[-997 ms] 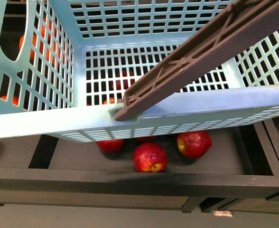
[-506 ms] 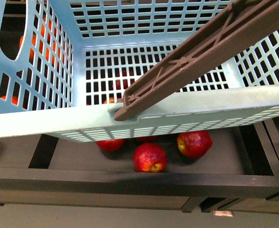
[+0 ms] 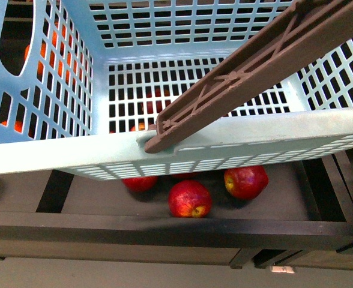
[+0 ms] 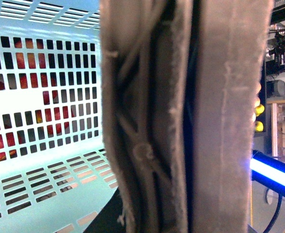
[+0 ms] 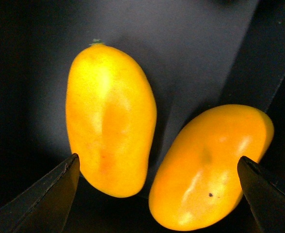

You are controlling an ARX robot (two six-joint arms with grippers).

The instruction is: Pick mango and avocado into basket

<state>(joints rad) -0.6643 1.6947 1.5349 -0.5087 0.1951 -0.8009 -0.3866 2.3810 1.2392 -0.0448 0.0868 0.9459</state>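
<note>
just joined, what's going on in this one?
The basket hangs tilted over red apples, with no fruit in the part shown. The left wrist camera shows its brown handle up close, with the left gripper's fingertips on either side of it. The right gripper is open around a mango and a second mango, gripping neither.

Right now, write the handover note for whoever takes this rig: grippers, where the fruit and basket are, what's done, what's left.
Left gripper: closed on the basket's handle, which fills its wrist view.
Right gripper: open, nothing held; ahead of it lie a mango with a stem tip and a mango with a dark speck.
Basket: up close in the front view, above red apples; no fruit visible inside.
Avocado: not in view.
Done: nothing in the basket.
Left: mango and avocado both still to pick.
</note>
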